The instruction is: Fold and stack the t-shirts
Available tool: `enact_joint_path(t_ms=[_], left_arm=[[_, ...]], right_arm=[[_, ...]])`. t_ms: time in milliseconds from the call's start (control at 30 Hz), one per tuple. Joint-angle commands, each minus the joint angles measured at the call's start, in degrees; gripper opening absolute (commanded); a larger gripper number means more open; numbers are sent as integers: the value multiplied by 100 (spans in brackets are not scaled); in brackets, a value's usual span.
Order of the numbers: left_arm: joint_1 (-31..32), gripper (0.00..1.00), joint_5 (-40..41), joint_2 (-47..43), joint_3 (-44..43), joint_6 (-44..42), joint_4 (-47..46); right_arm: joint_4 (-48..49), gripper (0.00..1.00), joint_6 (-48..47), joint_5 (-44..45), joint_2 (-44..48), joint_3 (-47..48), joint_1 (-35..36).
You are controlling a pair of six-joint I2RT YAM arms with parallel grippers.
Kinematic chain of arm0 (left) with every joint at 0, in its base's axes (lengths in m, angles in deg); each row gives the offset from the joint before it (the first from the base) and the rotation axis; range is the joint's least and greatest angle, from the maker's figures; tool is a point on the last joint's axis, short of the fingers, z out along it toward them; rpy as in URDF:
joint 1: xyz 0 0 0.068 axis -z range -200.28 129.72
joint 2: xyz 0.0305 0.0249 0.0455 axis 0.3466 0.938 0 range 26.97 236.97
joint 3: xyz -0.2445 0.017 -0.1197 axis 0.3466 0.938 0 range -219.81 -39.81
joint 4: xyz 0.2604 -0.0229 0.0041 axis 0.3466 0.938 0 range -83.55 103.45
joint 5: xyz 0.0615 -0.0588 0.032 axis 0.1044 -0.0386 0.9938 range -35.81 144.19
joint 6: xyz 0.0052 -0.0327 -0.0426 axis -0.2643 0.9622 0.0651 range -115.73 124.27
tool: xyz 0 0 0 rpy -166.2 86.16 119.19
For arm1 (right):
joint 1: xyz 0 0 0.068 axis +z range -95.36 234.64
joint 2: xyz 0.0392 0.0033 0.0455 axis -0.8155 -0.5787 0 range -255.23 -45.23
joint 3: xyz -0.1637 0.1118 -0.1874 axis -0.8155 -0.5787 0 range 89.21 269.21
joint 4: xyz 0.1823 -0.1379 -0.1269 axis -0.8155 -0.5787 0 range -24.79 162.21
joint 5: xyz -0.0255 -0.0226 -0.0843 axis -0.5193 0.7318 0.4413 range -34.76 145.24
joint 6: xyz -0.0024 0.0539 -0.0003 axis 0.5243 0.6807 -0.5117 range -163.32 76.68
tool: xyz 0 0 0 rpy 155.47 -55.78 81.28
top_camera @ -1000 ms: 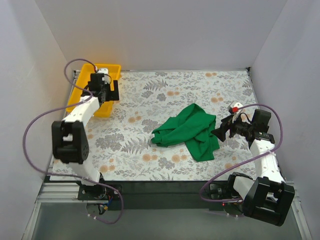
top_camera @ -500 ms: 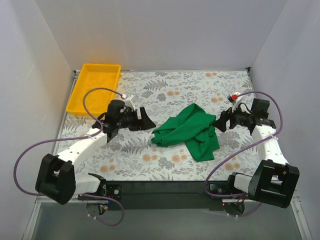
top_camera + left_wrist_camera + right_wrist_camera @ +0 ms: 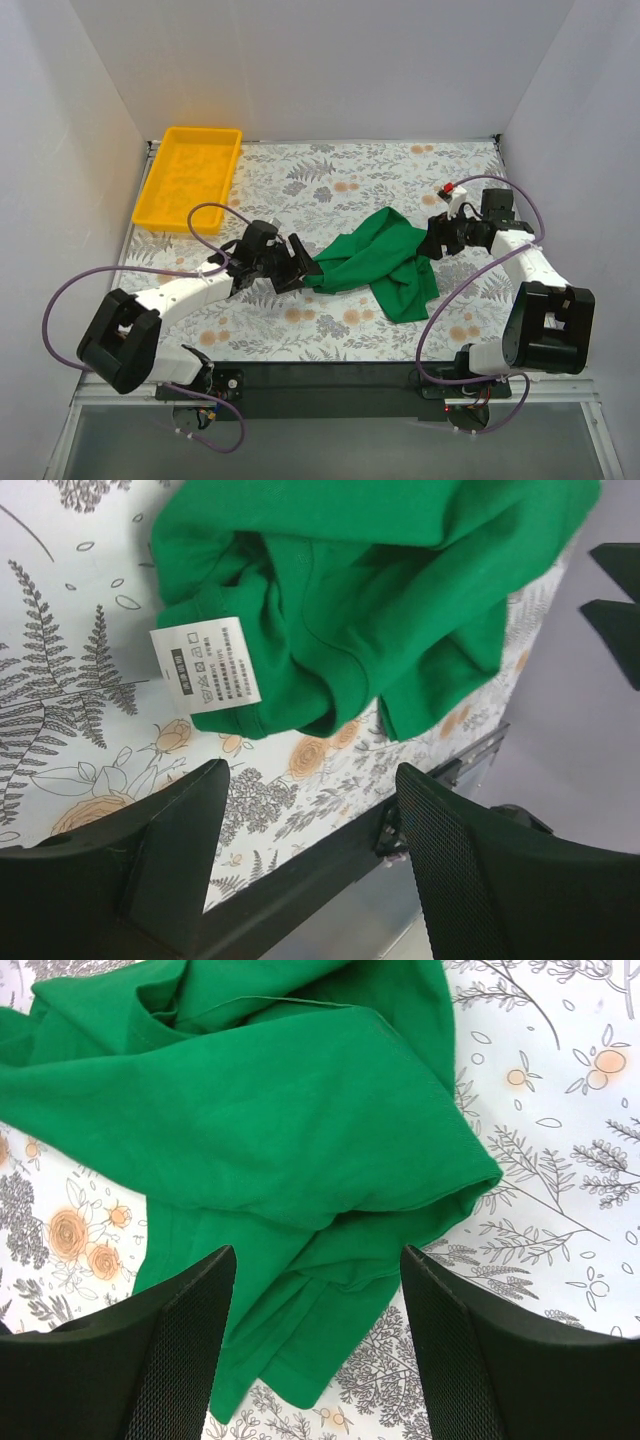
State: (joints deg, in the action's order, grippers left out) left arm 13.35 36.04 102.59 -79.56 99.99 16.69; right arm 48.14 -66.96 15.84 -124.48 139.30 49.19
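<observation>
One bright green t-shirt (image 3: 378, 262) lies crumpled on the flower-patterned table, right of the middle. My left gripper (image 3: 300, 262) hangs open just off the shirt's left edge, its jaws wide with nothing between them. In the left wrist view the t-shirt (image 3: 350, 590) fills the top, and its white neck label (image 3: 205, 658) faces up at its near corner. My right gripper (image 3: 436, 240) stands open at the shirt's upper right edge. In the right wrist view the t-shirt (image 3: 250, 1110) spreads beyond my right gripper (image 3: 318, 1260), which holds nothing.
A yellow plastic tray (image 3: 152, 196) sits at the back left corner of the table. White walls close in the table at the back and both sides. The black front rail (image 3: 300, 375) runs along the near edge by the arm bases.
My left arm has swung from the yellow tray across to the shirt's left edge. My right gripper has moved down slightly by the shirt's upper right edge. Both sets of jaws have narrowed somewhat.
</observation>
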Motion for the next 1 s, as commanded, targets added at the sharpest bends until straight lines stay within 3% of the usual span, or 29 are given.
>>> enact_joint_path(t_ms=[0,533,633,767,967], left_arm=[[345,66,460,190,-147,535,-48],[750,51,1103,1157,-841,439,-48],[794,43,1095,1271,-956,360,-66],[856,21,1112,1333,-1114,210,-75],[865,0,1147,1193,-1237,-53,-75]], right_arm=[[-10,73,175,143,-47,291,9],[228,73,132,64,163,-139,9],[237,73,123,72,181,-183,9],[219,73,88,248,242,-262,9],[-228,71,-343,424,471,-412,97]])
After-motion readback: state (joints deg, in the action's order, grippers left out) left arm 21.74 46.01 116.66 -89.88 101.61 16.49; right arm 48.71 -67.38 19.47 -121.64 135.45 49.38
